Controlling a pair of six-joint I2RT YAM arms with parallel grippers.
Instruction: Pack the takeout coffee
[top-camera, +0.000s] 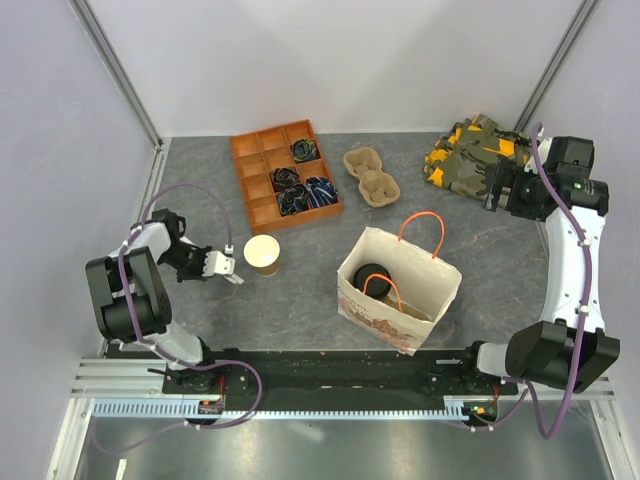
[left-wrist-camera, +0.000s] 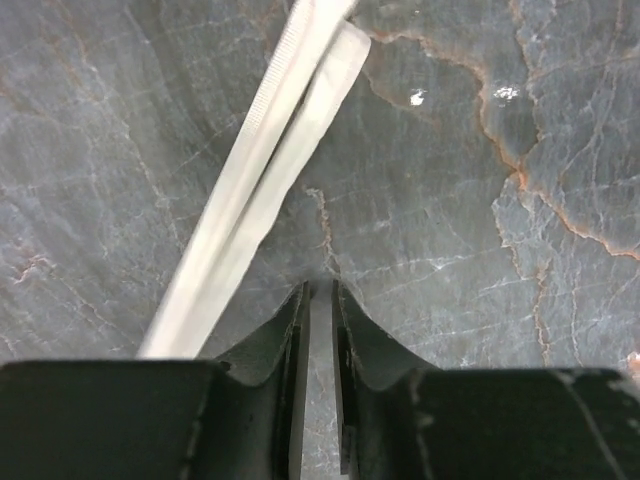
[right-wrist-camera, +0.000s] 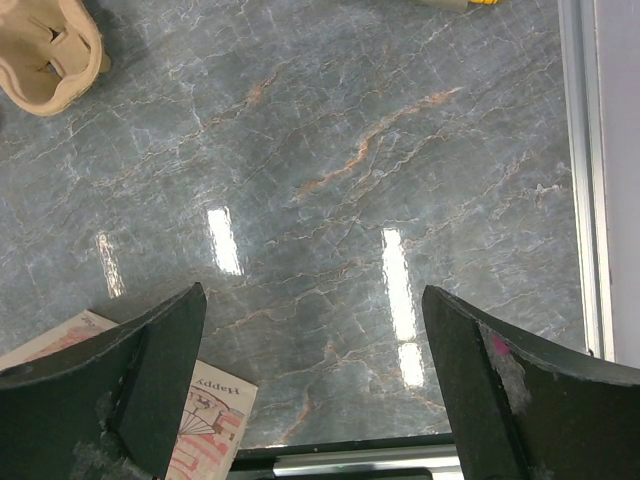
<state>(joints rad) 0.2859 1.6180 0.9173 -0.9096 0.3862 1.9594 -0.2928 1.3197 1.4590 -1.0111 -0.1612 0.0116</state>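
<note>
Paper bag (top-camera: 385, 315) in the middle of the table holds the takeout coffee (top-camera: 372, 272), standing up with its black lid on top.

My left gripper (left-wrist-camera: 319, 288) has its jaws almost shut, and I see nothing between them. A long white paper wrapper (left-wrist-camera: 270, 170) lies just beside it. My right gripper (right-wrist-camera: 312, 295) is wide open and empty. The coffee is off to the right of my left gripper, about as far from either arm. I count one lidded cup, one open cup (top-camera: 262, 254), one carrier (top-camera: 370, 177) and one bag.
</note>
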